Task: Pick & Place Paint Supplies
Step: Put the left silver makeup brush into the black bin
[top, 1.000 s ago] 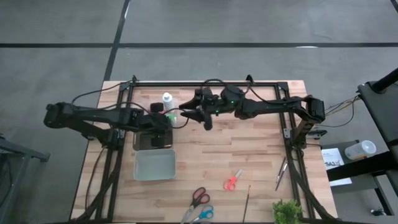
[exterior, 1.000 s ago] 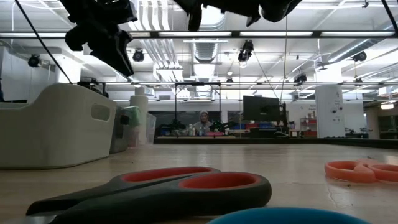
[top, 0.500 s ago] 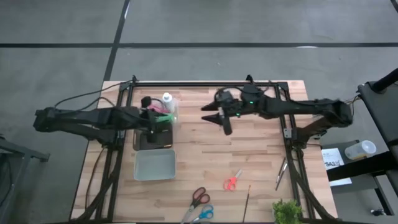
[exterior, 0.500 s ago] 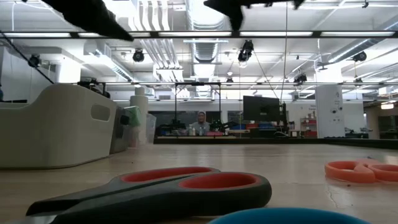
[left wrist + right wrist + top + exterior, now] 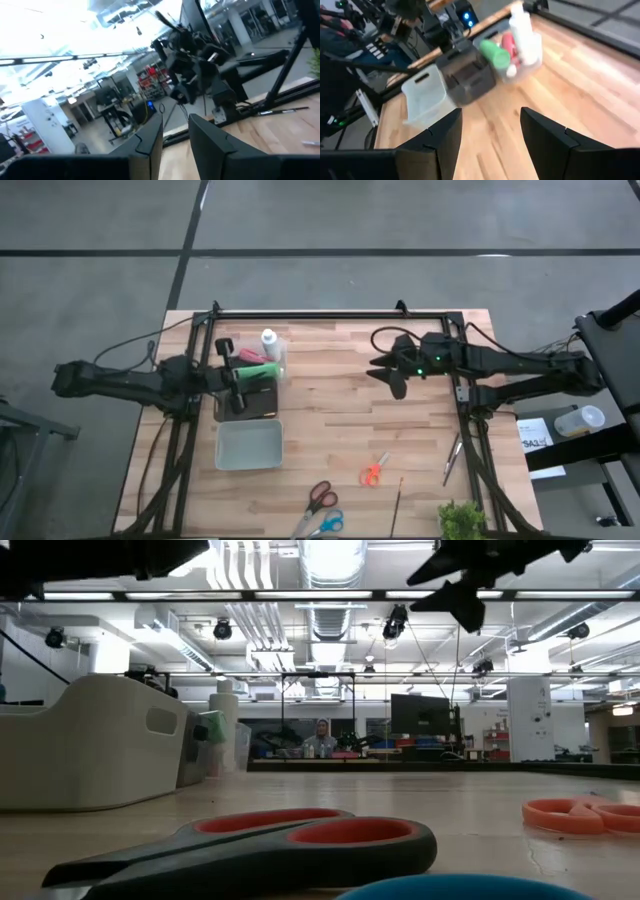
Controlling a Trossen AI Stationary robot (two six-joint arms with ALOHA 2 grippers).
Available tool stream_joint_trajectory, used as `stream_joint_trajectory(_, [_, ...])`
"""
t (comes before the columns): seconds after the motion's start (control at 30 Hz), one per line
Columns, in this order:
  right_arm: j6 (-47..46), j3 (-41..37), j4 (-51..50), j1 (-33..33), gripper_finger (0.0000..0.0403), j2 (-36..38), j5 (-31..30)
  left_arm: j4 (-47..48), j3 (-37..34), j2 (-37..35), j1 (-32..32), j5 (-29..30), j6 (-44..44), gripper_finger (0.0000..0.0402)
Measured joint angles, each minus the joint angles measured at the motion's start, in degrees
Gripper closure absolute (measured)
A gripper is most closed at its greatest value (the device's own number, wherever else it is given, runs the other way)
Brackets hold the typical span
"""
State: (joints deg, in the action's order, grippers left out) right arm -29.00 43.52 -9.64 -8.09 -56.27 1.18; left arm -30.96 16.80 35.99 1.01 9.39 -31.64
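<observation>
Nearest the table's front edge, well away from the clear tub [image 5: 534, 46] and off toward the right arm's side, a thin brown-handled brush [image 5: 399, 500] lies loose on the wood. A second slim tool [image 5: 452, 458] lies a little farther from the tub, though it shows too thin to say for certain it is a brush. So the brushes look like the part of the job left to do. A pale empty tray [image 5: 248, 445] sits just in front of the tub, with a dark box [image 5: 465, 75] between them. In the tub itself the bottles appear settled. The green bottle [image 5: 495, 54] lies tilted with its cap toward the box, the red bottle [image 5: 509, 45] is pressed beside it, and the white bottle [image 5: 522, 22] stands taller at the far end. The left gripper [image 5: 175, 135] hangs right beside the tub, its fingers slightly parted and gripping nothing. The right gripper [image 5: 490, 137] is well apart from the tub, out over bare wood, with its fingers partly open and empty.
</observation>
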Motion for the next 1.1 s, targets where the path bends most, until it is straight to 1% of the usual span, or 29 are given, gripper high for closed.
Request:
stream_joint_trajectory(0.13, [-0.8, -0.78, -1.11, -0.02, 0.0207, 0.79, -0.92, -2.21, -2.11, -0.04, -0.21, 0.04, 0.09, 0.0301])
stream_joint_trajectory(0.27, [-0.82, -0.72, -1.1, -0.03, 0.0207, 0.81, -1.37, -1.38, -2.16, 0.13, -0.21, 0.08, 0.07, 0.0301])
stream_joint_trajectory(0.33, [-0.81, 0.13, -2.86, -0.01, 0.0207, 0.79, -1.35, -0.46, -2.16, 0.1, -0.21, 0.14, 0.04, 0.0301])
stream_joint_trajectory(0.4, [-0.84, 1.83, -6.34, -0.03, 0.0207, 0.77, -1.37, 0.84, -2.16, 0.11, -0.21, 0.22, 0.04, 0.0301])
stream_joint_trajectory(0.5, [-2.18, 5.45, -14.19, -0.03, 0.0207, 0.72, -2.03, 2.72, -2.16, 0.11, -0.21, 0.23, 0.04, 0.0301])
stream_joint_trajectory(0.73, [-6.53, 14.71, -34.83, -0.03, 0.0207, 0.7, -9.96, 6.25, -2.16, 0.13, -0.21, 0.22, 0.09, 0.0301])
stream_joint_trajectory(0.83, [-8.35, 17.76, -40.22, -0.03, 0.0207, 0.7, -11.86, 7.16, -2.16, 0.13, -0.21, 0.23, 0.11, 0.0301])
stream_joint_trajectory(0.97, [-8.79, 22.02, -46.19, -0.05, 0.0207, 0.62, -11.9, 8.23, -2.16, 0.13, -0.21, 0.22, 0.11, 0.0301])
stream_joint_trajectory(1.1, [-12.54, 26.15, -52.59, -0.03, 0.0207, -0.43, -13.58, 8.73, -2.16, 0.13, -0.21, 0.22, 0.11, 0.0301])
